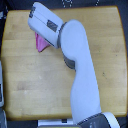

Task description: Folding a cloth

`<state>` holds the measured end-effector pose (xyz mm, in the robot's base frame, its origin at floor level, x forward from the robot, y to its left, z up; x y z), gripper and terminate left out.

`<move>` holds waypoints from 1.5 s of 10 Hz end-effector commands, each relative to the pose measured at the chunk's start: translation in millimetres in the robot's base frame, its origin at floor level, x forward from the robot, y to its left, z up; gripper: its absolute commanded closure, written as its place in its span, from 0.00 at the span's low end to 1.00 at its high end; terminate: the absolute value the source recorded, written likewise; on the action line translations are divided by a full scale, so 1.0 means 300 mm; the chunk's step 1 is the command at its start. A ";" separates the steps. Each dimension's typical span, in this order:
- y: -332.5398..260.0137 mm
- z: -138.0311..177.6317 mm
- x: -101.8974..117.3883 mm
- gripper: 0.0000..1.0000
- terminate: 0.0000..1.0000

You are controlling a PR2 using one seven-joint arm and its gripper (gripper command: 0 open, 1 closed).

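Looking down on the wooden table (25,95) in the exterior view, we see only a small patch of the cloth (39,43), bright pink, showing at the lower edge of our forearm toward the view's left. It sits in the upper left part of the tabletop, and most of it is hidden under the arm, so we cannot tell how it is spread or which way its long axis runs. The visible piece reads as a narrow strip running roughly up and down the picture, bunched or lifted, not flat, though we cannot be sure.

Our one visible arm (82,75) rises from the bottom edge, bends at the elbow and reaches up and to the view's left. The gripper (35,11) lies at the far end of that reach, near the table's top edge, just above the pink patch. From this angle its fingers are covered by the wrist housing, so we cannot tell how wide it stands or whether it grips the cloth. We judge a fold is under way, with the cloth directly beneath the wrist.
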<state>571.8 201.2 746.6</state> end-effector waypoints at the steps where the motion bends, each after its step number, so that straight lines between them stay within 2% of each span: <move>1: -0.045 0.091 -0.019 0.00 0.00; 3: -0.102 0.096 -0.066 0.00 0.00; 6: -0.119 0.146 -0.043 0.00 0.00; 8: -0.133 0.225 -0.025 0.00 0.00; 10: -0.225 0.381 0.010 0.00 0.00; 12: -0.272 0.456 0.023 0.00 0.00; 15: -0.349 0.536 -0.010 0.00 0.00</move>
<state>569.0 133.9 851.5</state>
